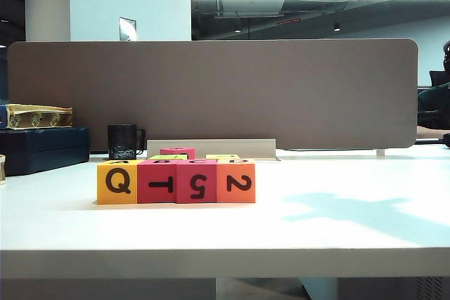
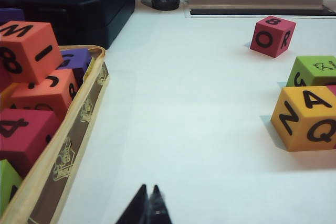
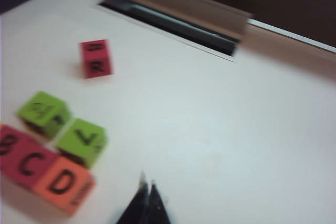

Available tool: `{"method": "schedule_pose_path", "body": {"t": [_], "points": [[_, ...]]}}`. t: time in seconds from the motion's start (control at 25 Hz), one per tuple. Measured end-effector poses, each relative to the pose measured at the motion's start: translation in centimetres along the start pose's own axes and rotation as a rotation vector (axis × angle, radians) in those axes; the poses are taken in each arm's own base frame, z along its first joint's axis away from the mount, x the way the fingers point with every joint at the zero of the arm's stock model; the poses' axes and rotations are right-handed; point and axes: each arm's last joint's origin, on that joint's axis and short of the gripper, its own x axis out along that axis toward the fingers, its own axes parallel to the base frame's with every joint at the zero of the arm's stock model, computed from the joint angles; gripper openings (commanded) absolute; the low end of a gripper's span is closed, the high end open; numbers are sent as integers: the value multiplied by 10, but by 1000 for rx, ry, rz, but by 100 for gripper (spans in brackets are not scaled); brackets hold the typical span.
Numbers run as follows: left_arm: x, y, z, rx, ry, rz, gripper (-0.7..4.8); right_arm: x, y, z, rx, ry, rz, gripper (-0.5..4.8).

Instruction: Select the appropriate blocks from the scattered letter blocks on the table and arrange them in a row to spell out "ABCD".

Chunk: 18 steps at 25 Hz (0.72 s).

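Four blocks stand touching in a row on the table (image 1: 337,233): yellow-orange (image 1: 117,182) showing Q, magenta (image 1: 156,182), magenta (image 1: 196,182), salmon-orange (image 1: 236,182). Their tops read A (image 2: 307,118), then B and C (image 3: 23,161), then D (image 3: 63,182). My left gripper (image 2: 149,190) is shut and empty, low over bare table well away from the yellow-orange block. My right gripper (image 3: 147,184) is shut and empty too, above the table beside the D end of the row. Only the right gripper shows in the exterior view.
Behind the row lie two lime-green blocks (image 3: 44,113) (image 3: 82,141) and a lone magenta block (image 3: 96,58). A cream basket (image 2: 79,129) full of spare blocks sits by the left gripper. A black mug (image 1: 122,141), a dark case (image 1: 42,149) and a cable slot (image 3: 173,22) line the back.
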Motion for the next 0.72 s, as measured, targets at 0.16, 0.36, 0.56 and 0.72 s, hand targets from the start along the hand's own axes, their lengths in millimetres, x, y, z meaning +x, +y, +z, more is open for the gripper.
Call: {"method": "schedule_pose_path", "body": {"t": [0.16,0.36,0.56,0.72], "points": [[0,0,0,0,1,0,-6,-8,-33,-48,83,-51,-151,-1],[0,0,0,0,0,0,-6,-27,-52,-133,150,-121,-325,-1],[0,0,0,0,1,0,-6,-44,-44,-194,157,-220,-404,-1],[0,0,0,0,0,0,-6,-55,-32,-235,161,-309,-441,-1]]}}
